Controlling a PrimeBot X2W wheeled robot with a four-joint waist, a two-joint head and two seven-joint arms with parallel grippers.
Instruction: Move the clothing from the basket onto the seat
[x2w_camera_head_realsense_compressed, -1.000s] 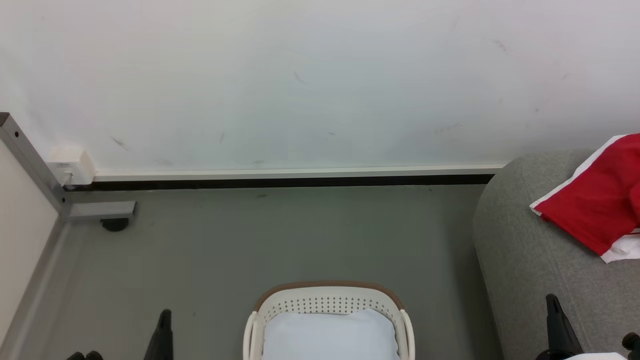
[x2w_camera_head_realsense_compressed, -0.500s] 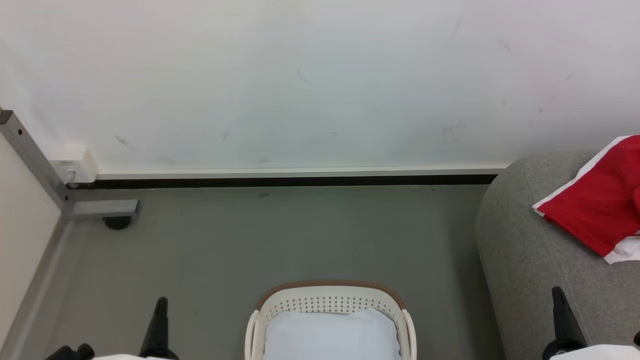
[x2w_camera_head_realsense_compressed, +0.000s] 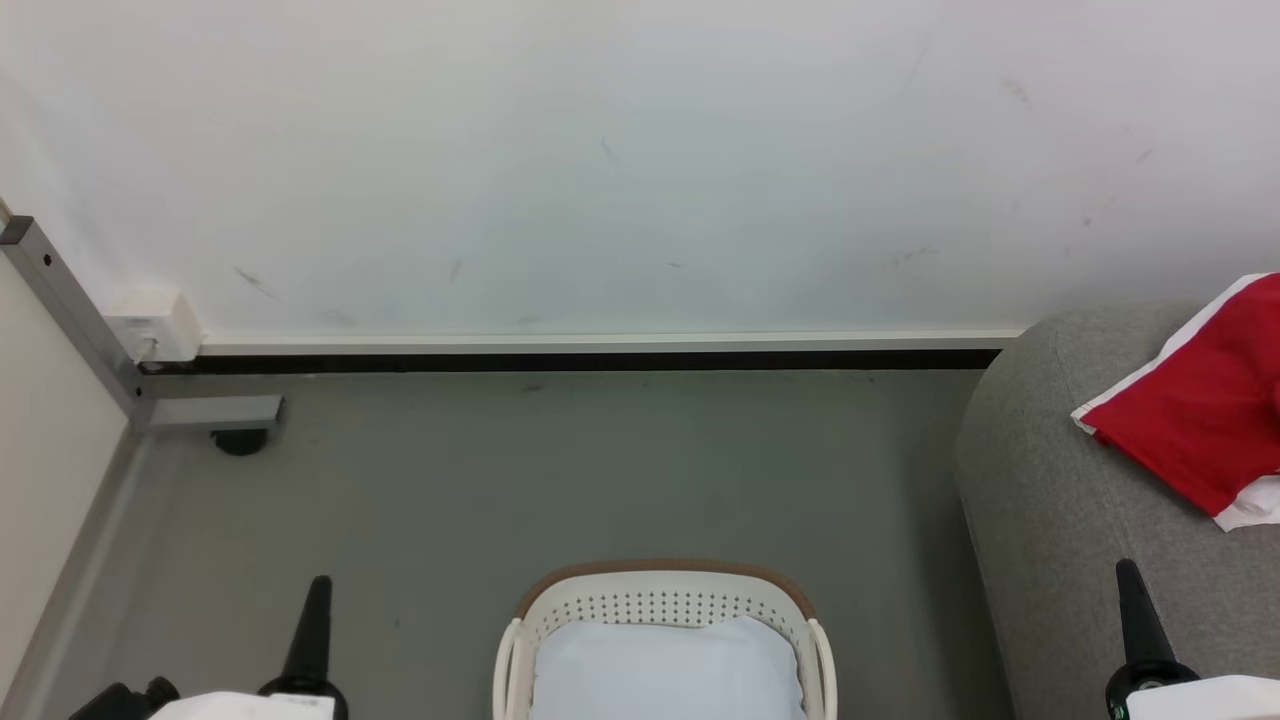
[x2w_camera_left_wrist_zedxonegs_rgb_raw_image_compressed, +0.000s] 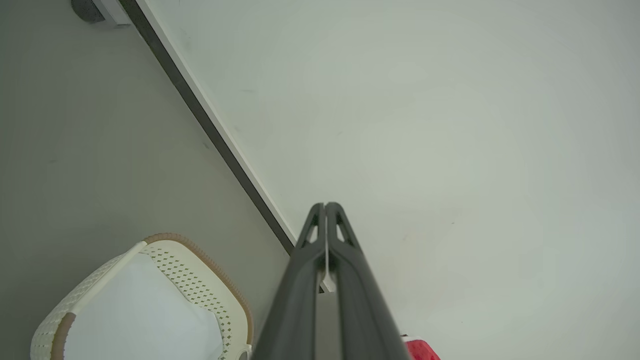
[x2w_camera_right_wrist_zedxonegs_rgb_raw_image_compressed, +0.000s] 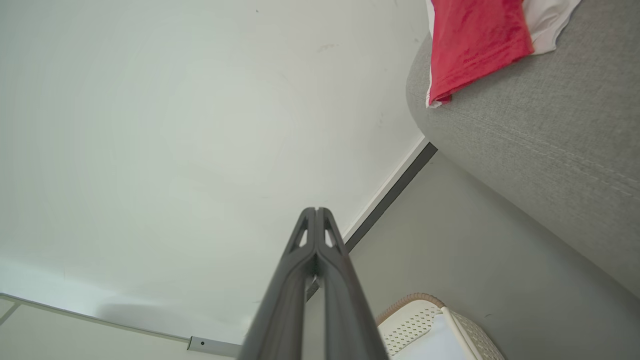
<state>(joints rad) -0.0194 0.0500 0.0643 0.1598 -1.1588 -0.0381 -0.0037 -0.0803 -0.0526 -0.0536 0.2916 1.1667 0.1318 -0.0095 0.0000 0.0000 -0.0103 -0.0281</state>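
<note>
Red clothing (x2w_camera_head_realsense_compressed: 1205, 425) with white trim lies on the grey seat (x2w_camera_head_realsense_compressed: 1050, 500) at the right; the right wrist view shows the clothing (x2w_camera_right_wrist_zedxonegs_rgb_raw_image_compressed: 472, 42) draped near the seat's (x2w_camera_right_wrist_zedxonegs_rgb_raw_image_compressed: 540, 145) rounded edge. The cream basket (x2w_camera_head_realsense_compressed: 662, 600) with a brown rim stands on the floor at bottom centre and holds just its white pad (x2w_camera_head_realsense_compressed: 665, 670). My left gripper (x2w_camera_head_realsense_compressed: 318, 590) is shut and empty, left of the basket. My right gripper (x2w_camera_head_realsense_compressed: 1128, 575) is shut and empty, in front of the seat. The wrist views show each pair of fingers pressed together, at left gripper (x2w_camera_left_wrist_zedxonegs_rgb_raw_image_compressed: 325, 206) and right gripper (x2w_camera_right_wrist_zedxonegs_rgb_raw_image_compressed: 316, 211).
A white wall with a dark baseboard (x2w_camera_head_realsense_compressed: 580, 362) runs behind the grey floor. A grey metal frame post (x2w_camera_head_realsense_compressed: 75, 320) with a foot (x2w_camera_head_realsense_compressed: 240, 440) and a white box (x2w_camera_head_realsense_compressed: 150, 325) stand at the left.
The picture has shifted slightly, so the camera has moved. Both grippers reach a little higher into view, still shut. The clothing and basket lie as before.
</note>
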